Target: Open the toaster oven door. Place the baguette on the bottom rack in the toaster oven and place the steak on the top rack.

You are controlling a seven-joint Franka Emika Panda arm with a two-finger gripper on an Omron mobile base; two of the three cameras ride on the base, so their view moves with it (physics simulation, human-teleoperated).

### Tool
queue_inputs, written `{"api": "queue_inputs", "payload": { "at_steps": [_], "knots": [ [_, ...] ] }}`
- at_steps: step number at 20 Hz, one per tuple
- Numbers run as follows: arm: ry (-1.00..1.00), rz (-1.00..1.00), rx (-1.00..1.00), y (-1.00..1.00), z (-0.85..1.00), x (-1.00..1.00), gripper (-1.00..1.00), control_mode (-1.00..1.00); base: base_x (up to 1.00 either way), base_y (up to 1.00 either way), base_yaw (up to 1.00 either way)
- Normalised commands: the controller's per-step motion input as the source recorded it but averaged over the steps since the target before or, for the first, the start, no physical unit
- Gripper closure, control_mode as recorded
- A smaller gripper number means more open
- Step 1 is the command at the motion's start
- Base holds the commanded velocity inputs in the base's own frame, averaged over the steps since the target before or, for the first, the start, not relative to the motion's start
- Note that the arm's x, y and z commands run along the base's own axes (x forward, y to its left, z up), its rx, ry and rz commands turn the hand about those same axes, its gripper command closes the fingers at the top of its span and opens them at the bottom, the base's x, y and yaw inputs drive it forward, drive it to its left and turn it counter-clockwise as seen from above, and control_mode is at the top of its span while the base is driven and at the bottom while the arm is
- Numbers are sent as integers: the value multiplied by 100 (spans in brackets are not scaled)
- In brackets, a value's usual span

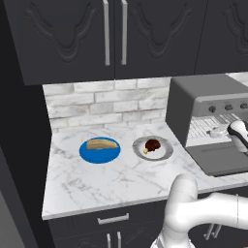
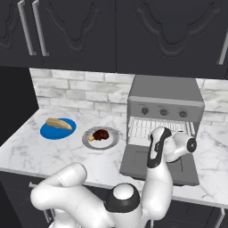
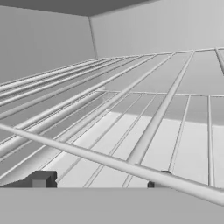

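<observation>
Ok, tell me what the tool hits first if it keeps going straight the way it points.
Probably the wire rack inside the toaster oven: the tool, jaws apart, looks along its bars at close range. Exact depth is unclear.

I find no legible text, label, brand, number or sign in any view. The toaster oven (image 2: 164, 95) carries three small round knobs (image 2: 163, 112) on its lighter front strip — I can make out no scale marks, digits or lettering around them at this resolution. The upper cabinet doors (image 1: 111, 34) show carved relief only, with no wording. The blue plate (image 1: 100, 150) and the grey plate (image 1: 153, 147) are unmarked. In the hand view, I see the wire rack (image 3: 131, 131) and the plain grey inner walls — nothing printed or embossed on either.
</observation>
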Motion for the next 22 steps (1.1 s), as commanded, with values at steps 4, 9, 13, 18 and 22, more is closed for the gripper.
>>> {"api": "queue_inputs", "payload": {
  "at_steps": [4, 9, 13, 18, 22],
  "knots": [
    [19, 0, -11, -1, -94, -31, -100, -100, 0, 0, 0],
    [13, 0, -9, 0, -94, -52, -100, -100, 0, 0, 0],
    [11, 0, -18, 0, -94, -61, -100, -100, 0, 0, 0],
    [12, 0, -26, 7, -94, -61, -100, -100, 0, 0, 0],
    [23, 0, -29, 16, -91, -55, -100, -100, 0, 0, 0]
  ]
}}
